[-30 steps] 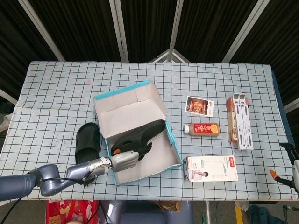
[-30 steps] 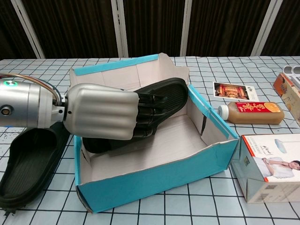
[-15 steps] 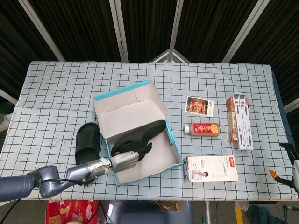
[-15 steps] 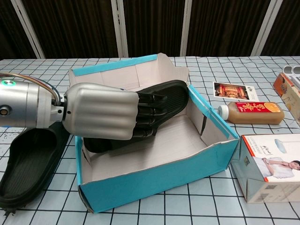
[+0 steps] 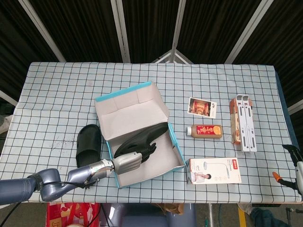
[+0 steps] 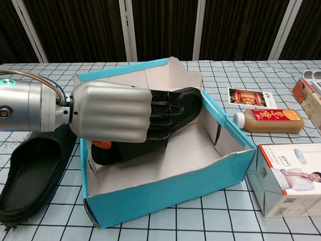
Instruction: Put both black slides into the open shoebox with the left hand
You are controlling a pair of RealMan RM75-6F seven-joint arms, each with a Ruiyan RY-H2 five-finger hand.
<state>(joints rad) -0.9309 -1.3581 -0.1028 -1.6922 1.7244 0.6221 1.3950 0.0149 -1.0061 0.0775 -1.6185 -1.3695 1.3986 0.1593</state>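
Note:
The open blue shoebox (image 5: pixel 170 113) (image 6: pixel 165 196) sits mid-table. One black slide (image 5: pixel 147 134) (image 6: pixel 186 102) lies inside it, its heel propped on the box's right wall. My left hand (image 5: pixel 127 161) (image 6: pixel 113 113) reaches in over the box's near-left corner. Its fingers (image 6: pixel 159 114) are stretched out over the slide's middle, and an orange thumb tip shows below the palm. I see no grip on the slide. The second black slide (image 5: pixel 89 143) (image 6: pixel 29 173) lies flat on the table, left of the box. My right hand (image 5: pixel 294 168) shows only at the right border, fingertips apart and holding nothing.
Right of the shoebox lie a photo card (image 5: pixel 202 107) (image 6: pixel 252 97), a bottle of brown liquid (image 5: pixel 205 130) (image 6: pixel 268 120) and a white lamp carton (image 5: pixel 215 170) (image 6: pixel 288 181). An orange carton with a white stand (image 5: pixel 243 122) sits further right.
My left hand has risen slightly and its fingers have straightened from a curl around the slide. The slide stays in the box, barely shifted.

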